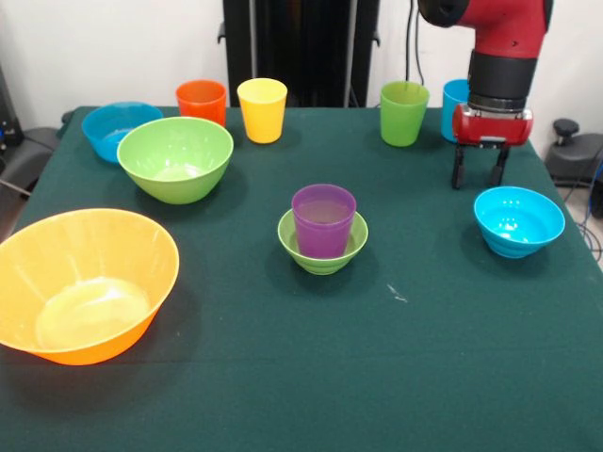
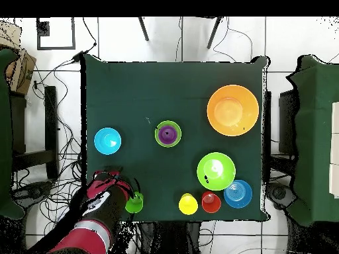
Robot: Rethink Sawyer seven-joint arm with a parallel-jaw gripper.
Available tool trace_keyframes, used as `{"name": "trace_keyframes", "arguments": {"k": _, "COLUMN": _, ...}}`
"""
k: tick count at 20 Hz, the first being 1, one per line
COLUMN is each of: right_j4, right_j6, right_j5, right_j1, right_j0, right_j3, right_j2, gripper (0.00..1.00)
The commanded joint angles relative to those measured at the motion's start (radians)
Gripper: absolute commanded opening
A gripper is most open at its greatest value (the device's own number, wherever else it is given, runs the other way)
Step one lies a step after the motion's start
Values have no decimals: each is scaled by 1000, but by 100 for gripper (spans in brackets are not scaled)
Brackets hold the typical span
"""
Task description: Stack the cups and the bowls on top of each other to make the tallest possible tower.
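The tower [image 1: 323, 231], a purple cup [image 1: 323, 218] nested in a small green bowl [image 1: 323, 252], stood mid-table [image 1: 283, 377]. Glossy and light, it looked slippery, likely best pinched at the rim. To its right sat the small blue bowl [image 1: 518, 220]; behind that bowl the hand [image 1: 478, 176] hung open and empty.
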Motion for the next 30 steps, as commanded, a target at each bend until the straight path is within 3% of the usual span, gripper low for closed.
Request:
{"name": "trace_keyframes", "arguments": {"k": 1, "right_j4": 71, "right_j6": 102, "right_j5": 36, "right_j1": 75, "right_j0": -29, "right_j3": -124, "right_j2": 65, "gripper": 100}}
{"name": "trace_keyframes", "arguments": {"k": 9, "right_j4": 125, "right_j6": 104, "right_j5": 199, "right_j1": -37, "right_j0": -1, "right_j3": -101, "right_j2": 85, "gripper": 100}}
{"name": "trace_keyframes", "arguments": {"k": 22, "right_j4": 111, "right_j6": 36, "right_j5": 340, "right_j1": -92, "right_j0": -78, "right_j3": -127, "right_j2": 156, "gripper": 100}}
{"name": "trace_keyframes", "arguments": {"k": 25, "right_j4": 103, "right_j6": 30, "right_j5": 354, "right_j1": -109, "right_j0": -93, "right_j3": -120, "right_j2": 175, "gripper": 100}}
{"name": "trace_keyframes", "arguments": {"k": 30, "right_j4": 84, "right_j6": 21, "right_j5": 327, "right_j1": -73, "right_j0": -118, "right_j3": -145, "right_j2": 198, "gripper": 100}}
